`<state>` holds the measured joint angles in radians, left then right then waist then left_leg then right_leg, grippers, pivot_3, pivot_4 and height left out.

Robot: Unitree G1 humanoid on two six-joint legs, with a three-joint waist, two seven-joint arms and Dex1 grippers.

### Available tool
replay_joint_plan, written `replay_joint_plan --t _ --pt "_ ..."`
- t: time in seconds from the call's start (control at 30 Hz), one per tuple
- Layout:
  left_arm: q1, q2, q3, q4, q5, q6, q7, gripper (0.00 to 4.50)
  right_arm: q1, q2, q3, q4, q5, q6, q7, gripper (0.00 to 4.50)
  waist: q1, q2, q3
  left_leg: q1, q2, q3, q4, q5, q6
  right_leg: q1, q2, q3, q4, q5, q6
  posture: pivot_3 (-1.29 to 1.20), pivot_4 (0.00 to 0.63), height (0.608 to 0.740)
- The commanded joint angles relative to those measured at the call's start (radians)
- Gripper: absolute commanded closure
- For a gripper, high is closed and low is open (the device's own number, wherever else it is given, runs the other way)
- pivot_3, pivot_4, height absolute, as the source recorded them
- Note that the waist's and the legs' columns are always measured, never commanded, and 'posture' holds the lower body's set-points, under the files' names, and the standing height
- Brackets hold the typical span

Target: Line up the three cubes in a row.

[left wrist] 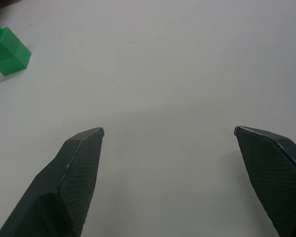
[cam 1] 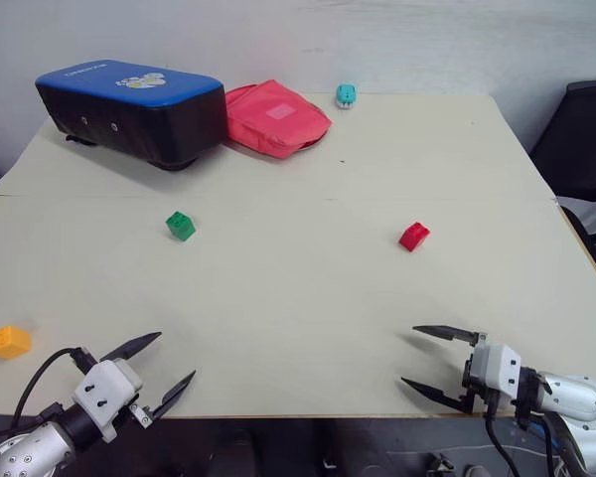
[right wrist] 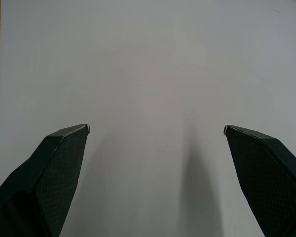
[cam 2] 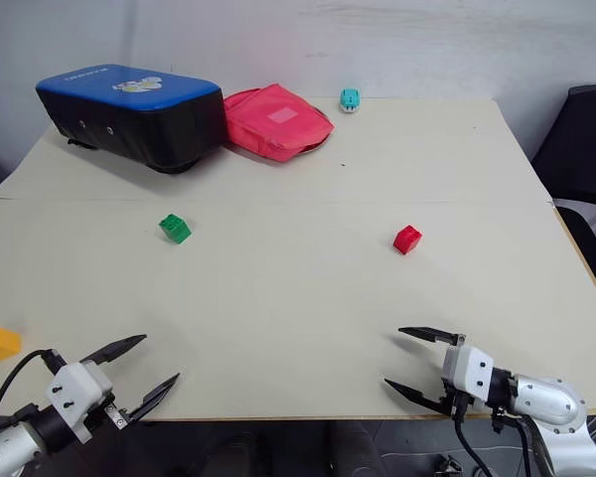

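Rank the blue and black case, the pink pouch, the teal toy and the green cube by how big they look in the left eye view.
1. blue and black case
2. pink pouch
3. green cube
4. teal toy

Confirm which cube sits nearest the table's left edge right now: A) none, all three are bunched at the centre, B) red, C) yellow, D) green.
C: the yellow cube lies by the table's left edge, with the green cube further in and the red cube over on the right half.
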<state>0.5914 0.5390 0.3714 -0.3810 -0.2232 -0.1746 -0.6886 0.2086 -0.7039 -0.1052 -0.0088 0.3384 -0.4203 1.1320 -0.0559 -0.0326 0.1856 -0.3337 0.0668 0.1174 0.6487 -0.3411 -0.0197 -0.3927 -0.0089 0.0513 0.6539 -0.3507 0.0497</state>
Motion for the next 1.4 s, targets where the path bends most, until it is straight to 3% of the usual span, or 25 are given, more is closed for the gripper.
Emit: replay_joint_plan --t 0.03,0.5,0.77,0.9,1.13,1.4 --pt "0.0 0.003 0.001 -0.015 0.006 -0.016 0.0 0.04 0.0 -0.001 -0.001 -0.034 0.006 0.001 -0.008 0.0 0.0 0.0 0.0 0.0 0.0 0.0 0.0 0.0 0.0 0.0 0.0 0.0 0.0 0.0 0.0 0.0 0.15 0.74" --pt "-0.02 0.037 0.023 -0.056 -0.219 0.121 -0.103 0.04 0.031 0.026 -0.018 -0.07 0.016 0.033 -0.074 0.0 0.0 0.0 0.0 0.0 0.0 0.0 0.001 0.0 0.0 0.0 0.0 0.0 0.001 0.0 0.0 0.0 0.15 0.74" --pt "-0.06 0.036 0.029 -0.106 -0.286 0.189 -0.105 0.04 0.109 0.111 -0.205 -0.133 0.057 0.178 -0.346 0.0 0.002 0.0 0.0 0.0 0.0 0.0 0.002 0.001 -0.002 0.0 0.0 0.0 0.001 0.0 0.0 0.0 0.15 0.74" --pt "-0.164 0.028 -0.048 -0.167 -0.302 0.247 -0.078 0.04 0.146 0.166 -0.303 -0.118 0.09 0.254 -0.457 0.0 0.009 0.001 -0.001 -0.001 -0.001 0.0 0.002 0.001 -0.002 0.0 0.0 0.0 0.001 0.0 0.0 0.0 0.15 0.74" --pt "-0.288 0.016 -0.098 -0.172 -0.312 0.314 -0.046 0.04 -0.184 0.173 -0.215 -0.078 0.113 0.435 -0.509 0.0 -0.032 0.003 -0.001 0.0 -0.001 0.004 0.001 0.004 -0.008 0.0 0.003 0.006 0.006 0.0 0.001 0.0 0.15 0.74" --pt "-0.361 0.022 -0.134 -0.149 -0.305 0.362 -0.052 0.04 -0.649 0.102 -0.097 0.358 0.03 0.515 -0.36 0.0 -0.023 0.005 -0.002 -0.001 0.0 0.002 0.004 0.006 -0.009 -0.005 0.003 0.006 0.006 0.0 0.001 0.0 0.15 0.74"
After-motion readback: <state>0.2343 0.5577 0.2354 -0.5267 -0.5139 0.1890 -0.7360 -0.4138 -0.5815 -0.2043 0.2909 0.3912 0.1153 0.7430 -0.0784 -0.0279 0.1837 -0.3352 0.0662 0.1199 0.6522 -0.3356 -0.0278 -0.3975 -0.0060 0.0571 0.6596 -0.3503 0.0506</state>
